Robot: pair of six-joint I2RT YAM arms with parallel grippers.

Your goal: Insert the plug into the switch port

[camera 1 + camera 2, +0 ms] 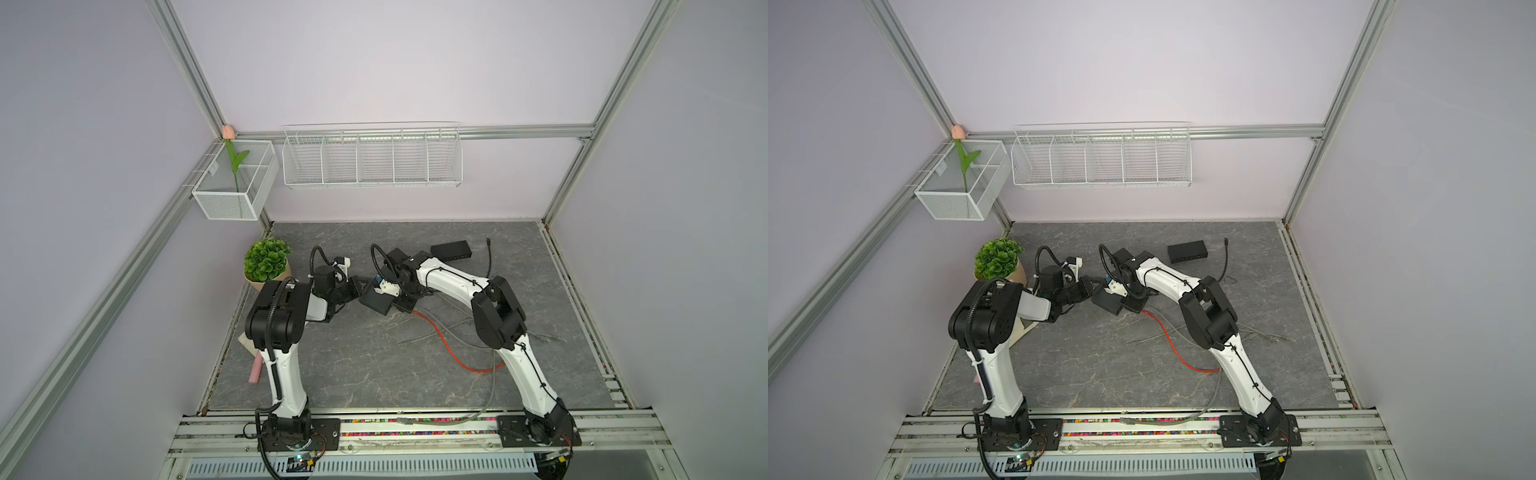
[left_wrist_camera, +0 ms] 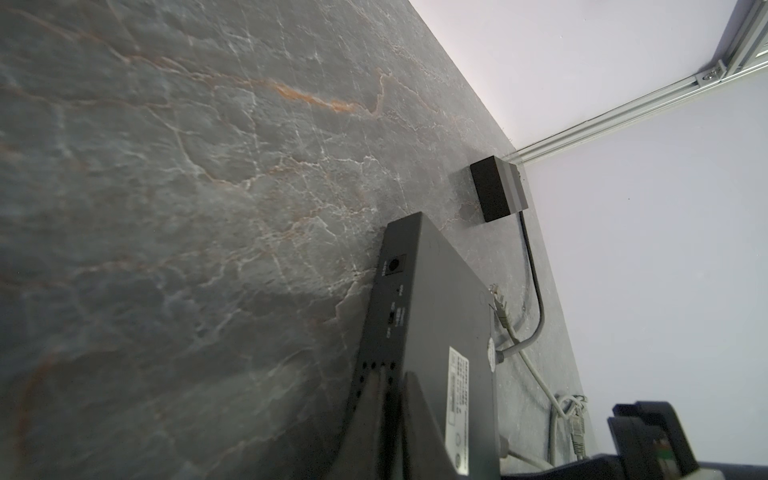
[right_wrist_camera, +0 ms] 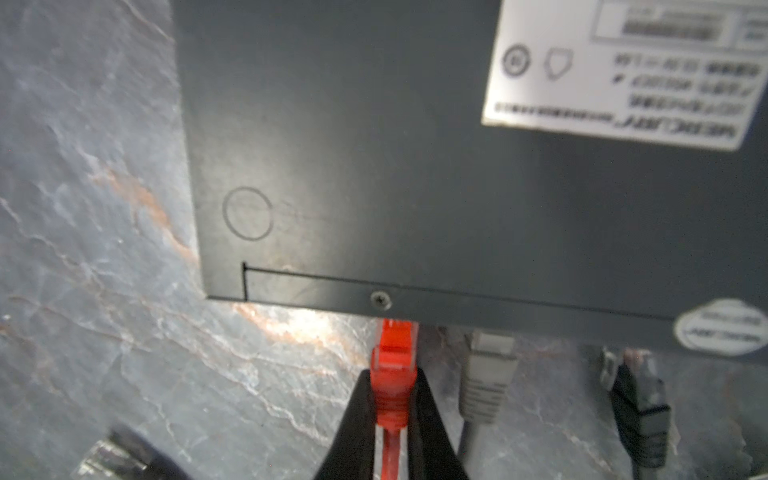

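A black switch [image 1: 376, 301] [image 1: 1108, 303] hangs tilted above the table's middle, label side up. My left gripper [image 1: 359, 289] [image 2: 392, 376] is shut on one end of the switch [image 2: 436, 311], near its vent holes. My right gripper [image 1: 397, 303] [image 3: 392, 374] is shut on a red plug [image 3: 392, 357]. The plug's front end meets the port edge of the switch [image 3: 415, 166] just below a screw; its tip is hidden there. The red cable [image 1: 449, 345] [image 1: 1177, 349] trails away over the table.
A grey plug [image 3: 486, 374] and a black plug [image 3: 640, 399] sit at the same port edge beside the red one. A second black switch [image 1: 451, 250] [image 2: 496, 191] lies at the back. Loose grey cables [image 1: 453, 332] cross the table's right. A potted plant [image 1: 266, 259] stands back left.
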